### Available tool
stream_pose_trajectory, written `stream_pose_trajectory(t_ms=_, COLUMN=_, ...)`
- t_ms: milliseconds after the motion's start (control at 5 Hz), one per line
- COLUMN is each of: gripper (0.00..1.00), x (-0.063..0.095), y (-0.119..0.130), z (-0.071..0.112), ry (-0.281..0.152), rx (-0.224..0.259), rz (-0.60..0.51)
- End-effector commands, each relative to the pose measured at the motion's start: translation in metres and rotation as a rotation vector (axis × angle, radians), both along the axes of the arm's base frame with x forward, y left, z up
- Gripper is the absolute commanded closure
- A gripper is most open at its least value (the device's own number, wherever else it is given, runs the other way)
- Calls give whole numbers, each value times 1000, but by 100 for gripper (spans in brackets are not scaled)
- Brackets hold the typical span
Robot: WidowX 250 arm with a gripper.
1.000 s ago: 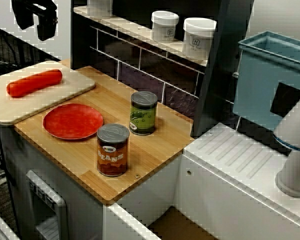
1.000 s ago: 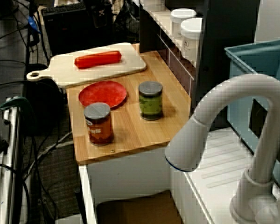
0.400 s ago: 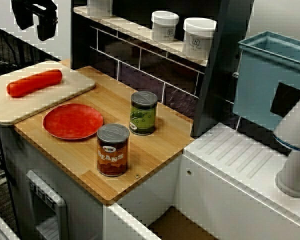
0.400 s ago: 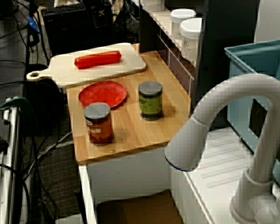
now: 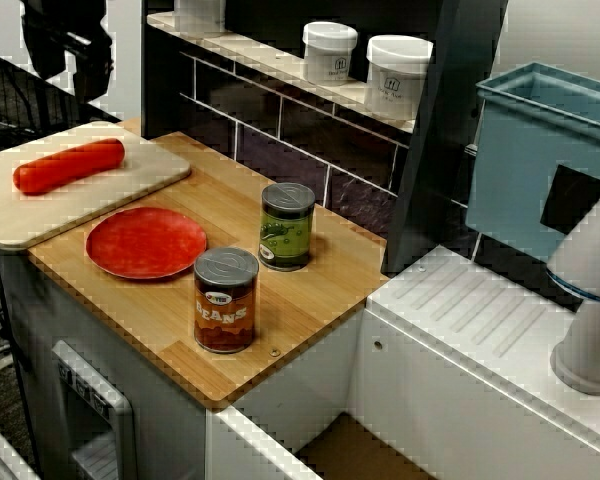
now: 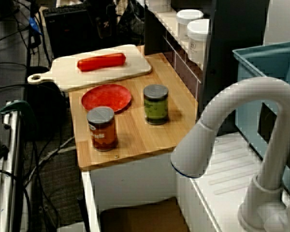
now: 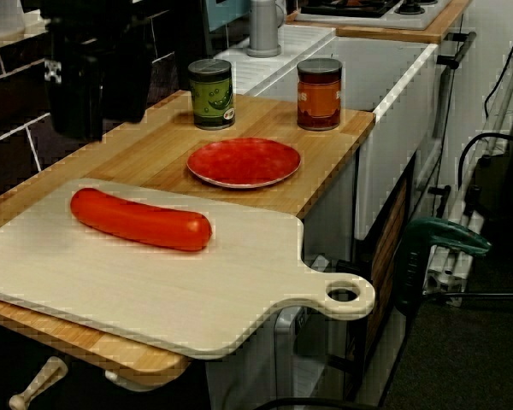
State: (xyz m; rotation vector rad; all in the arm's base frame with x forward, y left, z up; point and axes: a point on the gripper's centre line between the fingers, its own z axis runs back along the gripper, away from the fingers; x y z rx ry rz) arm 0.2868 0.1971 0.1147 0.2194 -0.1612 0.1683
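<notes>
A kitchen counter scene in the high front view. A dark gripper [image 5: 68,50] hangs in the air at the upper left, holding nothing. It is too dark and blurred to tell whether its fingers are spread or pressed together. Directly under it, at 6 o'clock, a red sausage [image 5: 68,165] lies on a pale cutting board [image 5: 140,178], well apart from the gripper. In the view from the board's end the gripper [image 7: 94,77] hovers at 11 o'clock of the sausage [image 7: 141,219], which lies slantwise across the board [image 7: 154,290]. At 4 o'clock of the sausage sits a red plate [image 5: 145,242] on the wooden counter [image 5: 310,290]. Further toward 4 o'clock stand a green can [image 5: 286,226] and a beans can [image 5: 225,300]. Judging from this layout, a good approach to the sausage would come straight down over its middle, with the fingers across its short width – it is round and may roll – and stop short of pressing into the board.
</notes>
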Motion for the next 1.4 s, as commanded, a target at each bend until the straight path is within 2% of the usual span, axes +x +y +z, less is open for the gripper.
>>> stream_pose_trajectory(t_ms=0, gripper=0, x=-10, y=15, z=-11, ry=-54, rx=50, rz=-18)
stream_pose_trajectory(t_ms=200, gripper=0, x=-15, y=14, z=-25, ry=-38, rx=27, rz=-12)
stream_pose_trajectory(t_ms=600, gripper=0, x=-13, y=14, z=-29, ry=-28, rx=-22, rz=2)
stream_pose_trajectory(t_ms=800, gripper=0, x=-11, y=13, z=-25, ry=-34, rx=-44, rz=6)
stream_pose_trajectory(t_ms=1200, gripper=0, x=-12, y=8, z=-28, ry=-27, rx=-65, rz=12)
